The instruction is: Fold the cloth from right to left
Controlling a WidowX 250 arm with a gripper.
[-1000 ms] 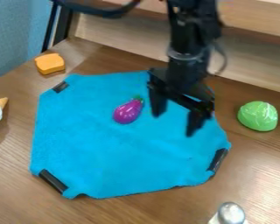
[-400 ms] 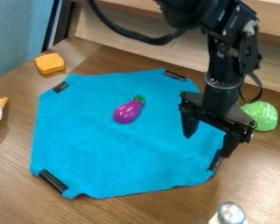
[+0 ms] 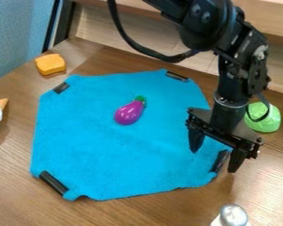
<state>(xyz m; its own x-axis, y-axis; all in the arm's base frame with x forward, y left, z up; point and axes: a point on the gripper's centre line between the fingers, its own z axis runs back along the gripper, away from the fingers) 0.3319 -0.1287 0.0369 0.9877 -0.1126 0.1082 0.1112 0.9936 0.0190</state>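
The cloth (image 3: 123, 150), blue, is spread flat and unfolded on the wooden table (image 3: 138, 212). From this, the fold is judged to be not yet begun; the step in hand seems to be the lining-up of a grasp. The black robot arm (image 3: 204, 26) is seen at the far right, and by it the gripper (image 3: 213, 161) is held over the cloth's right corner. Its jaws are parted wide, with nothing gripped: one is placed above the cloth, the other just beyond its edge, and the dark corner strip (image 3: 219, 161) is framed between them. Next, the jaws need to be lowered and closed on that corner, so that it can be lifted and carried left. By such a fold the purple toy eggplant (image 3: 128, 113), set on the cloth, might be covered or rolled. No brand, label or writing can be read.
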